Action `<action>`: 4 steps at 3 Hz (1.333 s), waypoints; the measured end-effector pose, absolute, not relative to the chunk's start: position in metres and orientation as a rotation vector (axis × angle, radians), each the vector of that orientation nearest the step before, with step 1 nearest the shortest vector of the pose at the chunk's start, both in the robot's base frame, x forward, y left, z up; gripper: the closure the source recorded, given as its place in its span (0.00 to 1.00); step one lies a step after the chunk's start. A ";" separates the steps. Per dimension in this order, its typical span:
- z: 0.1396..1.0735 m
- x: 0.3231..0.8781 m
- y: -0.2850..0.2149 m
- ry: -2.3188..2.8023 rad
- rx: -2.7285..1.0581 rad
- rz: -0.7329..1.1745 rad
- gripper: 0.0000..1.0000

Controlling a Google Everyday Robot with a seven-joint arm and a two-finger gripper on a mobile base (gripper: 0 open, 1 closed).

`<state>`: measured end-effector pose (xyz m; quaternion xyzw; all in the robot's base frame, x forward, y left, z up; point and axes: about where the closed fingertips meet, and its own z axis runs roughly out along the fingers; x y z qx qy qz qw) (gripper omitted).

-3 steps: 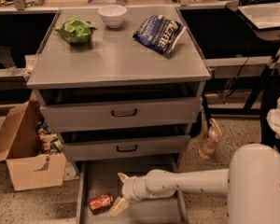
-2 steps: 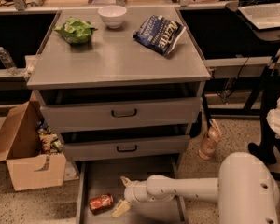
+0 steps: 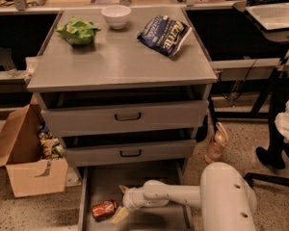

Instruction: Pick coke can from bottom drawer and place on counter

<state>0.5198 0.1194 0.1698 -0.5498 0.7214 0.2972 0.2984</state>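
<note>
The coke can (image 3: pixel 104 209) lies on its side in the open bottom drawer (image 3: pixel 151 175), near the drawer's left front. My gripper (image 3: pixel 119 203) reaches in from the right, low inside the drawer. It is open, with one finger (image 3: pixel 123 189) behind the can's right end and the other finger (image 3: pixel 118 217) in front of it. The can's right end sits at the mouth of the jaws, and I cannot tell whether they touch. The grey counter (image 3: pixel 120 61) is the cabinet's top, above two partly open upper drawers.
On the counter are a green bag (image 3: pixel 78 31), a white bowl (image 3: pixel 116 16) and a blue chip bag (image 3: pixel 164 35). A cardboard box (image 3: pixel 24 165) stands on the floor at the left. A pinkish bottle (image 3: pixel 216 143) stands at the right of the cabinet.
My gripper has moved left and lower in the drawer, so it is now right beside the can. The can has not moved.
</note>
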 end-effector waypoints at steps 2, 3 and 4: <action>0.112 0.533 0.157 1.940 -1.583 0.842 0.00; 0.101 0.533 0.163 1.952 -1.609 0.851 0.19; 0.104 0.532 0.170 1.941 -1.637 0.835 0.43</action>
